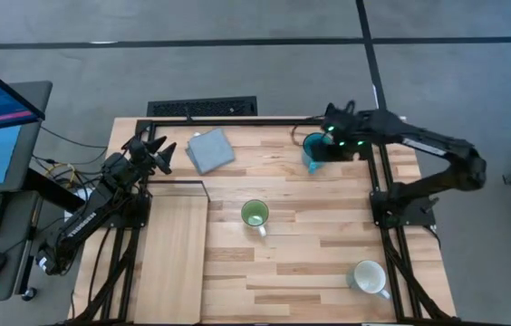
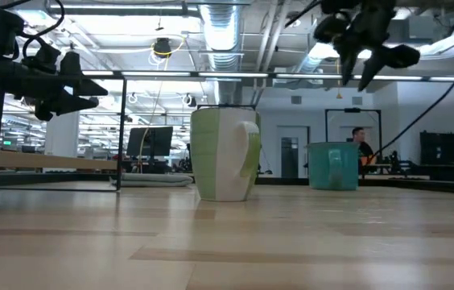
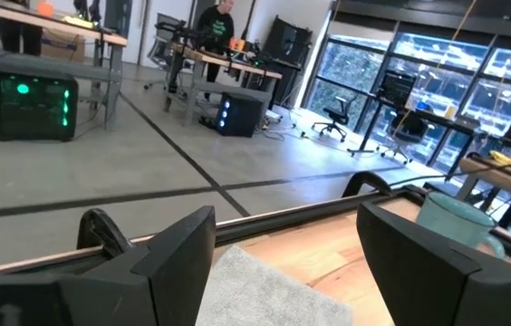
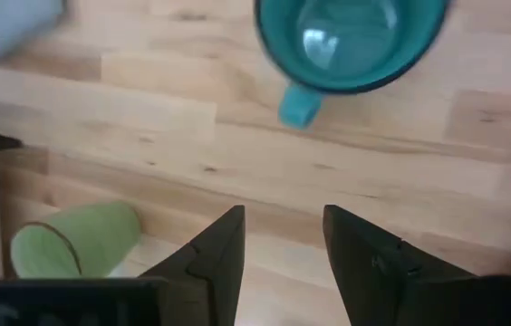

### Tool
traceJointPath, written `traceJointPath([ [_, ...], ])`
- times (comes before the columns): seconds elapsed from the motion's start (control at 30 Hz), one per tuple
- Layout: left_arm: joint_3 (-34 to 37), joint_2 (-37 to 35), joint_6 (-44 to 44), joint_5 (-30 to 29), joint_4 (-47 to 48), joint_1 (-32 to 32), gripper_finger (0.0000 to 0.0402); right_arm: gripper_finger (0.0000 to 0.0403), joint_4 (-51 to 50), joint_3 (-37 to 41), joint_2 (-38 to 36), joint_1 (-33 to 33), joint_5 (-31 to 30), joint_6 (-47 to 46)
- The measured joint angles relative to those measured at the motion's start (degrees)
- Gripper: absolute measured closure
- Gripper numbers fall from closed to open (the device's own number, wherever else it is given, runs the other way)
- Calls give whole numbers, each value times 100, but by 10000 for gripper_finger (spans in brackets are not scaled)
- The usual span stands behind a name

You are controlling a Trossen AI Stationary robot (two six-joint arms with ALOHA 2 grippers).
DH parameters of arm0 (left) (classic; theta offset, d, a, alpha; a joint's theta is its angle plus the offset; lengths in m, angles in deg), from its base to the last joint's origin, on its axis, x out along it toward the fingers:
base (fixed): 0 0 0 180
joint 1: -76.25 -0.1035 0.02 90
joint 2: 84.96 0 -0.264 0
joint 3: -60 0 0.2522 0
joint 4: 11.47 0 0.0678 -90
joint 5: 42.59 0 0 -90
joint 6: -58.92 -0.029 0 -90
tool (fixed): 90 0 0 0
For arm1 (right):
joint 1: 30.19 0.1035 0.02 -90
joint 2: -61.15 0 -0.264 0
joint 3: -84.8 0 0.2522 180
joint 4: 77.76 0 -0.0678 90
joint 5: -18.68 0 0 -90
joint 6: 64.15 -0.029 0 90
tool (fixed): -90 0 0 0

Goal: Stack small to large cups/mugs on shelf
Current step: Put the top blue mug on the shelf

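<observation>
Teal mug (image 1: 314,149) stands at the bench's far right; the right claw (image 1: 332,122) hovers above it, fingers spread, empty. Green mug (image 1: 255,215) sits mid-bench, white mug (image 1: 368,278) near right, shelf (image 1: 169,263) left. Judged step: approach; next, descend onto the rim.

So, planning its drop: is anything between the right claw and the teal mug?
No. The right claw hangs empty above the teal mug; the right wrist view shows only bare tabletop between them.
</observation>
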Motion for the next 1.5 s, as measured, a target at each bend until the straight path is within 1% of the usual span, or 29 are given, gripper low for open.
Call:
traceJointPath([
  [0.23, -1, 1, 103, 11, 0, -1, 140, 230, 536, 0, 888, 612, -62, -65],
  [0.4, -2, 0, 109, 27, -2, -2, 140, 230, 758, 0, 1424, 707, -129, 29],
  [0.5, -1, 0, 116, 34, -2, -2, 140, 230, 789, 2, 1597, 696, -418, 72],
  [0.63, 0, -1, 269, 42, -2, -1, 140, 230, 834, 2, 1636, 648, -730, 161],
  [0.87, 0, 2, 352, 42, -2, -2, 140, 226, 830, 4, 1416, 530, -789, 320],
  [0.97, -2, 1, 346, 42, -3, 0, 140, 210, 828, 4, 1299, 497, -761, 248],
  [1.2, -1, -1, 284, 42, -2, -1, 140, 144, 814, 4, 1206, 501, -789, 279],
  [1.3, -1, 0, 274, 40, -2, -2, 140, 134, 814, 4, 1227, 540, -764, 289],
  [1.5, 0, 0, 267, 40, -2, 0, 140, 133, 836, 4, 1257, 563, -824, 555],
])
